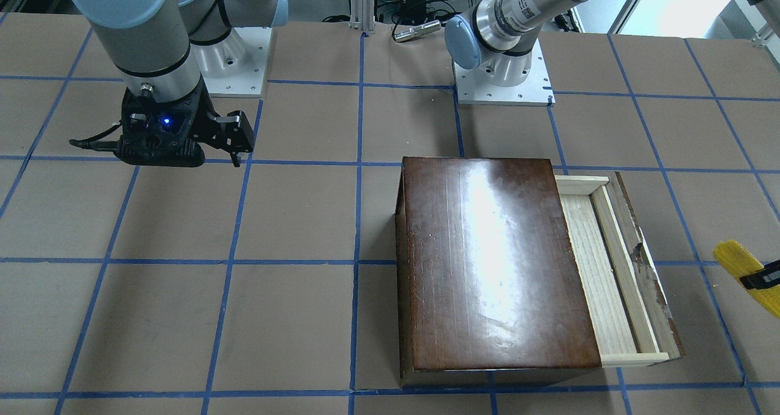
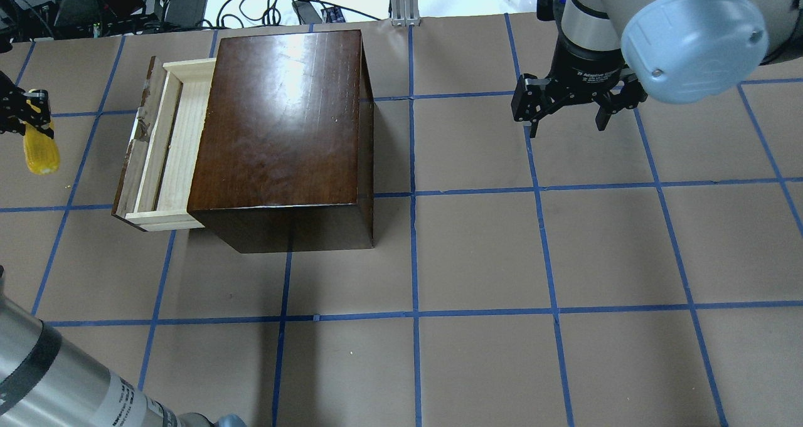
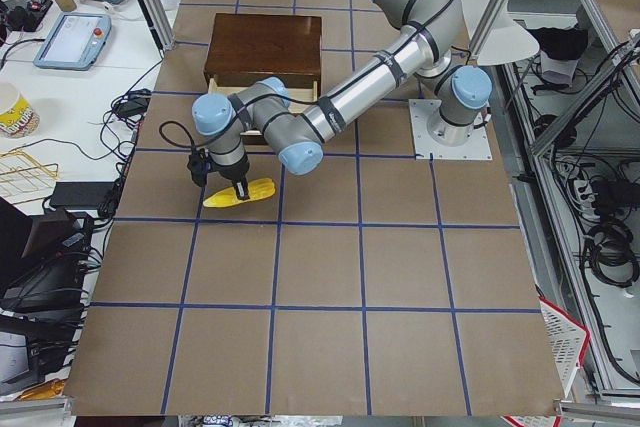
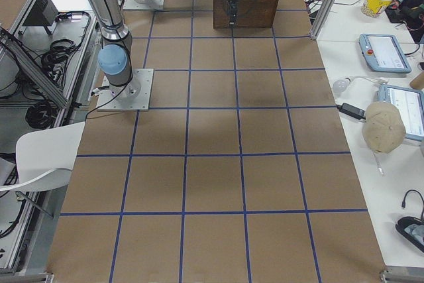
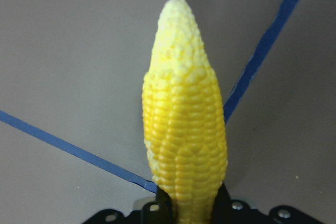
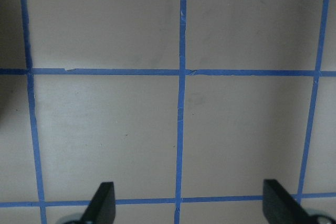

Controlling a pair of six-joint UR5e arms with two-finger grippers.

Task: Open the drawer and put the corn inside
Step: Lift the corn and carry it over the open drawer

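From my overhead feed, the dark brown box (image 2: pixel 282 120) sits on the counter (image 2: pixel 477 245) toward 11 o'clock. Its drawer (image 2: pixel 169 145) is pulled partway out of the side facing 9 o'clock. The pale wood floor is exposed and the worn dark front panel is farthest from the box.

The corn (image 2: pixel 41 154) is outside the drawer, further out at 9 o'clock from the front panel, apart from it and close to the edge of that view. The left fingers (image 1: pixel 758 276) are closed on the cob, one on either side of it near its middle. On the left wrist camera the tapered tip points away toward 12 o'clock, over a blue tape line. In the overhead feed the free end of the cob points toward 6 o'clock. The cob is held well above the counter, not touching it.

The right fingers (image 6: pixel 102 203) are spread wide with nothing between them. They hang over bare counter at about 3 o'clock from the box and well apart from it. On the right wrist camera I see only the taped grid between the two tips.
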